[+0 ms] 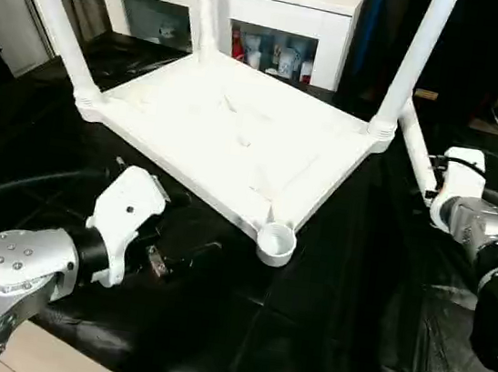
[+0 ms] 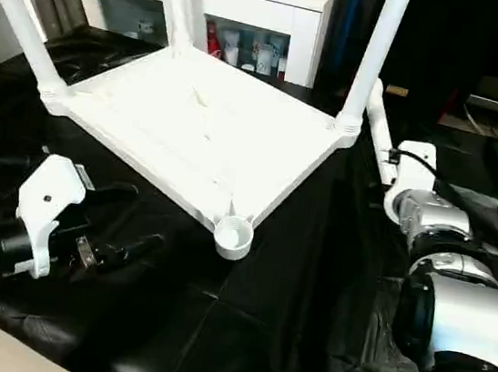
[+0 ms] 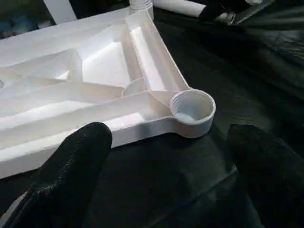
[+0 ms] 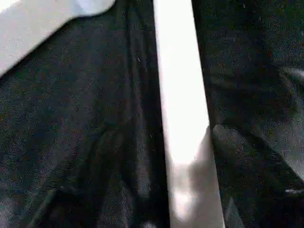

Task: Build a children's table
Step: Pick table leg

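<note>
We saw the white ribbed plastic tabletop [image 1: 237, 139] inverted at frame centre with 3 white tubular legs [image 1: 417, 57] upright; the left gripper [image 1: 189, 238] gaped wide, empty, lower left; the right gripper [image 1: 432, 184] straddled the loose leg [image 4: 183, 114], grip uncertain.

Left and right eye views: paired head cameras, looking forward and steeply down over both silver forearms onto the black sheet [image 1: 347, 281]. Both take in the upturned tabletop [image 1: 237, 139] with three upright legs, its empty corner socket [image 2: 232, 236] and the white cabinet [image 1: 282, 7] behind; the right eye's viewpoint is slightly offset, so everything sits further left in its picture. Left wrist view: close and low, facing along the left tool [image 3: 166, 180] toward the same empty socket [image 3: 192, 113] and the ribbed underside. Right wrist view: very near, facing along the loose leg [image 4: 183, 109] lying on the sheet, which the eye views show beside the tabletop.
</note>
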